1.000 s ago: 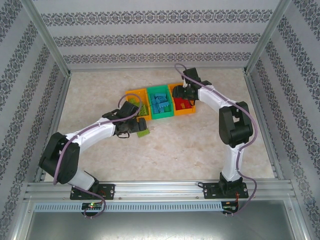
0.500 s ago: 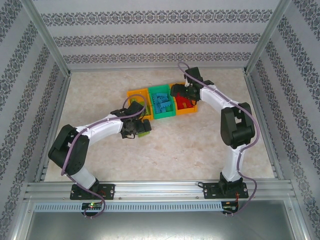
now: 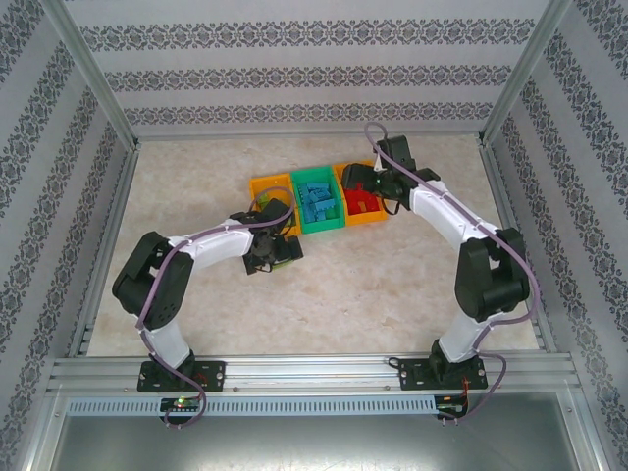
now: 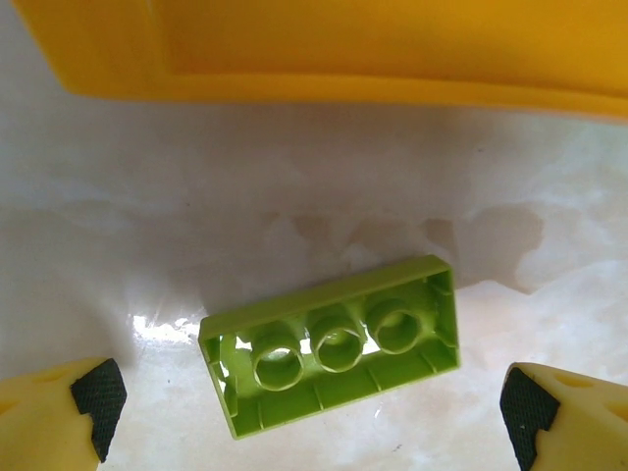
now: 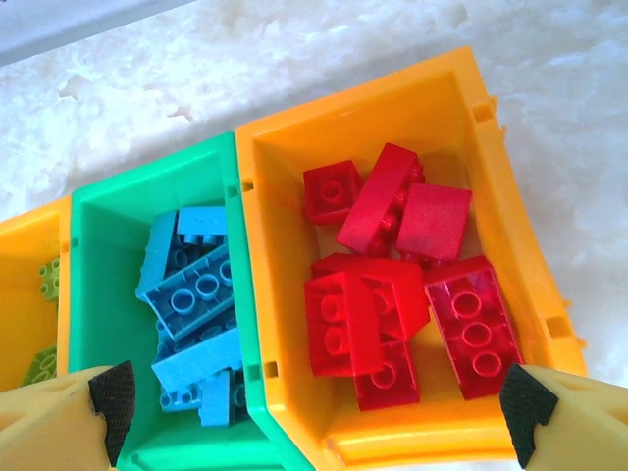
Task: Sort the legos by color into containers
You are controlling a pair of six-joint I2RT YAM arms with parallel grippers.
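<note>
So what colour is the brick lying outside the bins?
Lime green brick, clearest in the left wrist view.

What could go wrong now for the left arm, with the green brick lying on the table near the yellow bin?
1. The green brick lies upside down and skewed between the open left jaws, so closing may spin it rather than grip it.
2. The wall of the yellow bin is close beyond the brick; a pushed brick or a low lift might knock it.
</note>
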